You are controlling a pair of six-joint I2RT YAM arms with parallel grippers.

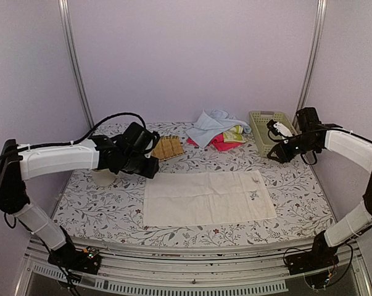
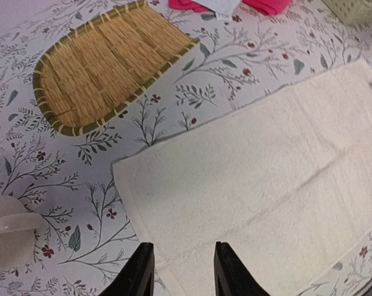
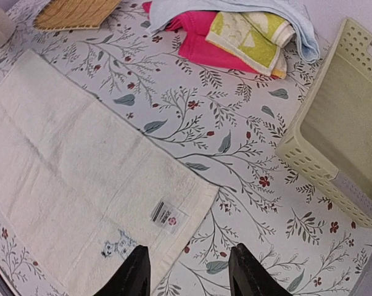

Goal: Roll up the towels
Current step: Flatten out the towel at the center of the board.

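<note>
Cream towel (image 1: 207,197) lies spread flat at lower centre of the top view, long side left to right, printed mark at its right end. Treat it as soft, light and floppy. It has no stiffness, so it will sag and bunch if you lift from one point, and it will likely drag on the floral desk (image 1: 99,203) rather than slide clean. Take it at a short end, both corners at once, pinching the hem (the edge is the only thing thin enough to get under).

The other towels sit heaped at upper centre: light blue towel (image 1: 210,123) on top, pink towel (image 1: 219,145) under it, yellow-green towel (image 1: 235,132) to the right. They are tangled, so expect one to pull its neighbour along. The heap lies between the woven mat (image 1: 167,148) and the lattice basket (image 1: 260,139).

Left jaws: parted, nothing between them, seen over the cream towel's left short end at the bottom of the left wrist view. The tips do not touch the cloth.

Right jaws: parted a moderate way and empty. In the right wrist view they sit above the labelled right-hand corner. The top view shows them up near the basket, clear of the cloth.
</note>
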